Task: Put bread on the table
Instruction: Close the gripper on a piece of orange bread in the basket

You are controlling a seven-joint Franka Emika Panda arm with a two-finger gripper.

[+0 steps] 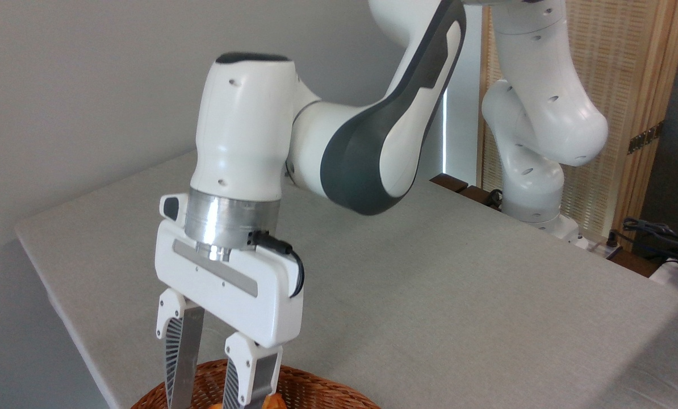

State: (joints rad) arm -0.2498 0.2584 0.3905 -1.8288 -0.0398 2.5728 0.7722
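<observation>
Camera view. The step in hand was judged to be the pick-up of the bread (272,402) from the basket (316,386). The end effector (217,404) pointed down at a slant into the basket, its two fingers reaching below the rim at the bottom edge of the frame. The fingertips were cut off by the frame, so whether the fingers were released or grasping the bread could not be told. Only a small orange sliver of the bread showed, inside the basket, just right of the right finger and apparently touching it.

The next move would call for a confirmed grip, a vertical lift clear of the basket rim, then a transfer over the bare tabletop (430,284) beyond the basket.

Materials: the basket was brown woven wicker with a rounded rim. The bread appeared glossy and golden-orange. The tabletop carried plain light grey cloth with a fine weave. The fingers had ribbed sides.
</observation>
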